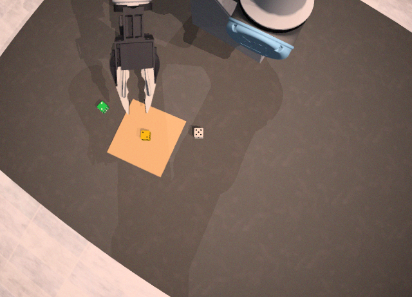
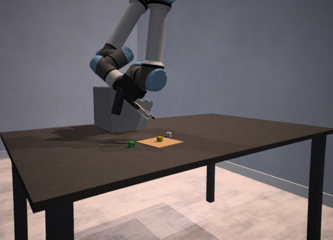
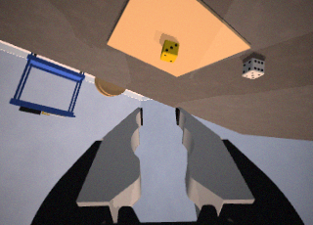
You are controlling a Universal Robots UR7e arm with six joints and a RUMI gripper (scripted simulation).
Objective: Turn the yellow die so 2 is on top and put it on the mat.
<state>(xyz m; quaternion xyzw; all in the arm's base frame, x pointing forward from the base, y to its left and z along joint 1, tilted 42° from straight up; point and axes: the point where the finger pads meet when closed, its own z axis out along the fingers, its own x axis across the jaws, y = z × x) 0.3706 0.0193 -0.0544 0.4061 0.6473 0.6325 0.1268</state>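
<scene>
The yellow die (image 1: 145,134) sits flat near the middle of the orange mat (image 1: 156,151), fully inside its edges. Its top face seems to show two pips. It also shows in the side view (image 2: 159,138) and in the wrist view (image 3: 169,51). My gripper (image 1: 136,111) (image 2: 150,116) hangs tilted above the mat's far corner, well above the table. Its fingers stand a narrow gap apart with nothing between them.
A green die (image 1: 102,106) lies on the table left of the mat. A white die (image 1: 198,132) showing five lies right of the mat. The arm's grey base block (image 2: 115,111) stands behind them.
</scene>
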